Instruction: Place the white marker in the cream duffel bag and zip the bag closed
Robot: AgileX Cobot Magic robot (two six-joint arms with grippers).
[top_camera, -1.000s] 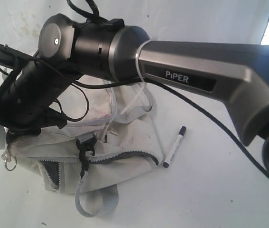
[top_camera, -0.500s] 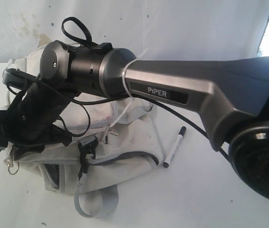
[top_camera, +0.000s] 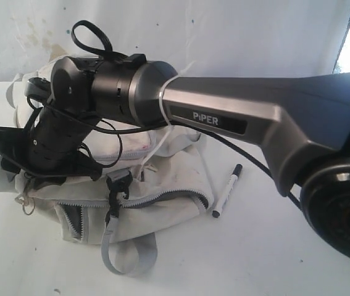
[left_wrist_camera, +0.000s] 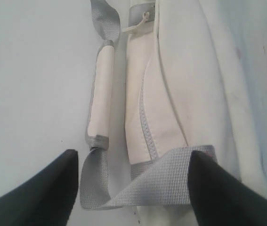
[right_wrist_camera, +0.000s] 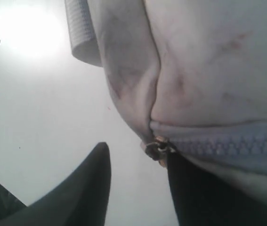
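1. White table (top_camera: 273, 259), white wall behind.
2. Right gripper (right_wrist_camera: 135, 157): jaws apart, grasping nothing. The zipper pull (right_wrist_camera: 159, 148) sits against one finger at the left end of the cream duffel bag (top_camera: 162, 216).
3. Left gripper (left_wrist_camera: 133, 155): spread wide over a grey strap (left_wrist_camera: 161, 183), empty.
4. White marker (top_camera: 226, 192): on the table just beside the bag's right side, opposite the right gripper, pointing front-to-back with the cap at the far end.
5. The arm hides the bag's top, and I can't tell which gripper's nearer the marker.
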